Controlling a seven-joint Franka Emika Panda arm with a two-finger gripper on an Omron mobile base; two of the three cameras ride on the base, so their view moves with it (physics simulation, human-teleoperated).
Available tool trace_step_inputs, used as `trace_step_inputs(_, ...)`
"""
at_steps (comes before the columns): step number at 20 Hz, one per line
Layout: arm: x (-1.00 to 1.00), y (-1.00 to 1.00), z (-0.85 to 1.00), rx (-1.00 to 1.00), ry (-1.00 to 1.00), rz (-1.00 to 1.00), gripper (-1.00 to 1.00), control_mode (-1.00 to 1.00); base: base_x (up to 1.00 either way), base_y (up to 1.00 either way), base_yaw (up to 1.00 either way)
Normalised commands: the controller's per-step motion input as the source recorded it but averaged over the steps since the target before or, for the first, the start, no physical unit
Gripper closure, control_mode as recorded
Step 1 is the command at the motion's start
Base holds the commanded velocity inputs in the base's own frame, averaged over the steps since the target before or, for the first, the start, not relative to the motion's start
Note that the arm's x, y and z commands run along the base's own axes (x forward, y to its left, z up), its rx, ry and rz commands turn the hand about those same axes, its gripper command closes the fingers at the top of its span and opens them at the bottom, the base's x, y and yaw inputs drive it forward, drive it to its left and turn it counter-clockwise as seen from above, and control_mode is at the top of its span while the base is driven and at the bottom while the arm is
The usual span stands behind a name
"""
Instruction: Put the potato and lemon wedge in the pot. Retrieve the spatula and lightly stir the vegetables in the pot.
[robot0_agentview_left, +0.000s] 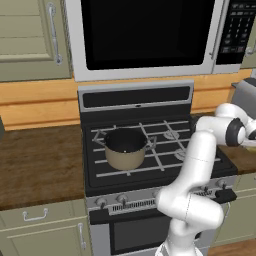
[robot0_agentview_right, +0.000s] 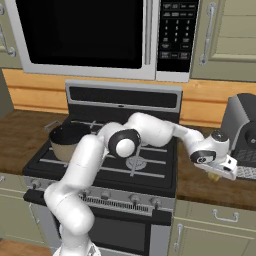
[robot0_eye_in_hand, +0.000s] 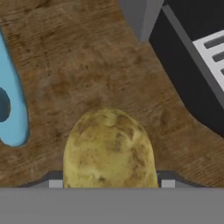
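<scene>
Jaws straddle potato (robot0_eye_in_hand: 109, 148) on tabletop (robot0_eye_in_hand: 87, 65), grip state unclear; round potato may squirt out toward spatula (robot0_eye_in_hand: 11, 109)

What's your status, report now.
Gripper low over right counter, straddling the potato, grip not confirmed. Pot on the stove, looks empty. Spatula lies beside the potato. Path to pot looks clear.

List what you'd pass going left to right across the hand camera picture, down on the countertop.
Light-blue spatula at the left edge → potato in the lower middle, lying on the wooden counter → dark appliance at the right.
</scene>
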Motion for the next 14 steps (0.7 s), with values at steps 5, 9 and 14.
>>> trace_step_inputs(5, -0.53, 0.06, 0.32, 0.0, -0.11, 0.0, 1.0, -1.0, 0.0, 0.0, 0.0)
trace_step_inputs(9, -0.59, 0.4, 0.79, 0.0, -0.15, 0.0, 1.0, -1.0, 0.0, 0.0, 0.0)
trace_step_inputs(14, -0.36, 0.89, 0.73, 0.0, -0.02, 0.0, 1.0, -1.0, 0.0, 0.0, 0.0)
